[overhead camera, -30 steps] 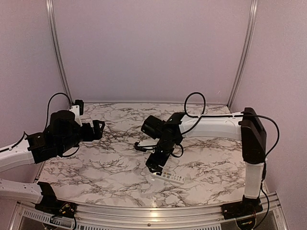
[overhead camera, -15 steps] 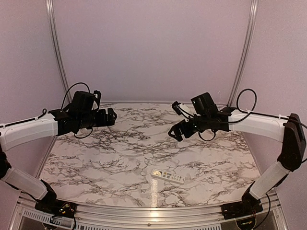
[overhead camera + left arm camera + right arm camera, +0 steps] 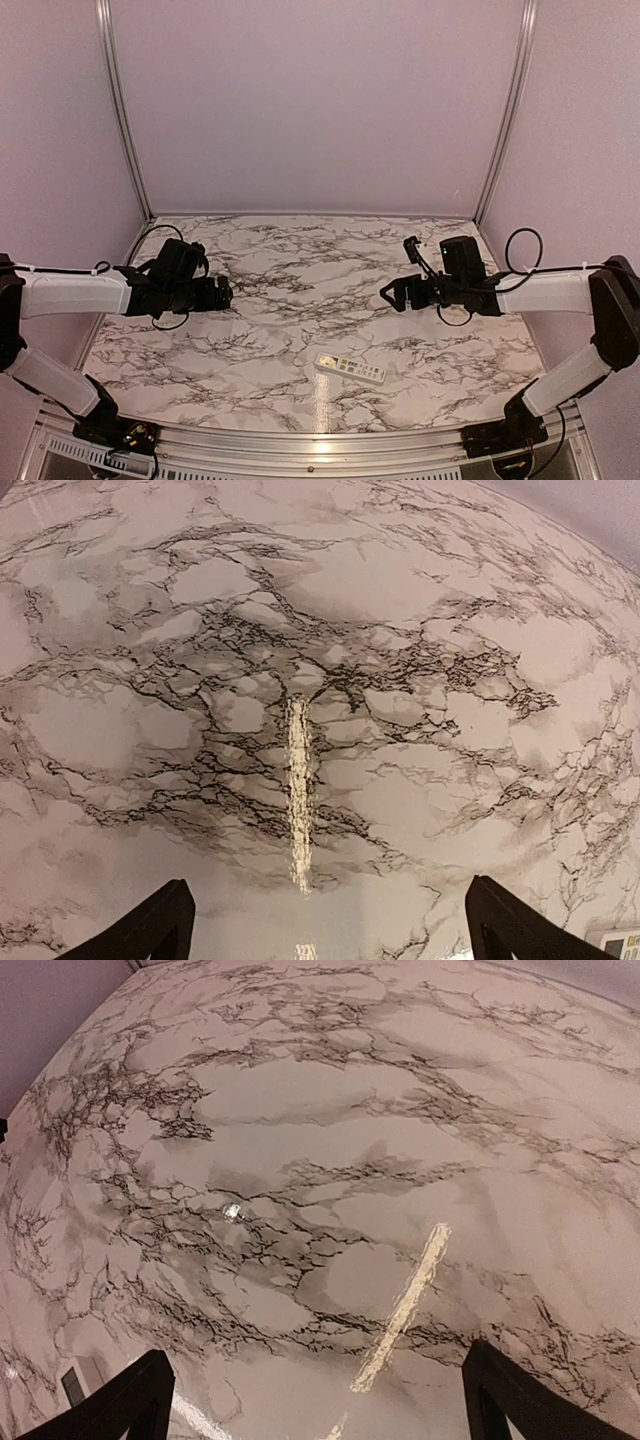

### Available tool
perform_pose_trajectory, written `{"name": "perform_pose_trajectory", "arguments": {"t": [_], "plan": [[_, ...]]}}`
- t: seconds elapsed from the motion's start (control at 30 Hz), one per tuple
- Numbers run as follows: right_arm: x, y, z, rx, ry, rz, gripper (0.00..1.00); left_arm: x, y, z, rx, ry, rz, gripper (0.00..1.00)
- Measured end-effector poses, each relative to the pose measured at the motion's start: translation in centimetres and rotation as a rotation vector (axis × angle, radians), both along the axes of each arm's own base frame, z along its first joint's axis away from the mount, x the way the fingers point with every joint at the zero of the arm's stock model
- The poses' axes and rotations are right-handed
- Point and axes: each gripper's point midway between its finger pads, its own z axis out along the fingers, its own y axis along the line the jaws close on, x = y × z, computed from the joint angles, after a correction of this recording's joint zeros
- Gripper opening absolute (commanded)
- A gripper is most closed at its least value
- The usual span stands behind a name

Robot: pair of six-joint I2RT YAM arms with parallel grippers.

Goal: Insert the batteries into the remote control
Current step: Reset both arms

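Top external view: the left jaws, at 9 o'clock over the worktop [image 3: 300,250], are spread fully wide and hold nothing. The right jaws, at 3 o'clock, are just as wide and just as empty. The two face each other across bare marble-patterned surface, each on a white arm reaching in low from its own side. In the left wrist view two dark fingertips [image 3: 150,930] frame only marble, with a sliver of the remote control [image 3: 622,942] at 4 o'clock in the corner. In the right wrist view the fingertips [image 3: 135,1395] likewise frame marble, with a corner of the remote at 8 o'clock. From above, the remote control [image 3: 350,368] lies flat at 6 o'clock near the front edge, button side up and slightly slanted, well apart from both jaws. No loose batteries show in any view, and whether they sit inside cannot be told, since the compartment side faces down. If they are seated, the work looks close to finished, and the sound course is to keep both jaws wide and clear of the remote. If they are not, the remote would need turning over. It should be gripped gently across its narrow width, because slim smooth plastic is likely to skid on this glossy top.
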Motion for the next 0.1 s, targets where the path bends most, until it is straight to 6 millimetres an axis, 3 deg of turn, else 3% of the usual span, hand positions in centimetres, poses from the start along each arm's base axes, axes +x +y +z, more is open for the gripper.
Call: {"name": "perform_pose_trajectory", "arguments": {"t": [0.1], "plan": [[0.02, 0.12, 0.40, 0.027, -0.017, -0.005, 0.99, -0.40, 0.39, -0.15, -0.013, -0.007, 0.015, 0.99]]}}
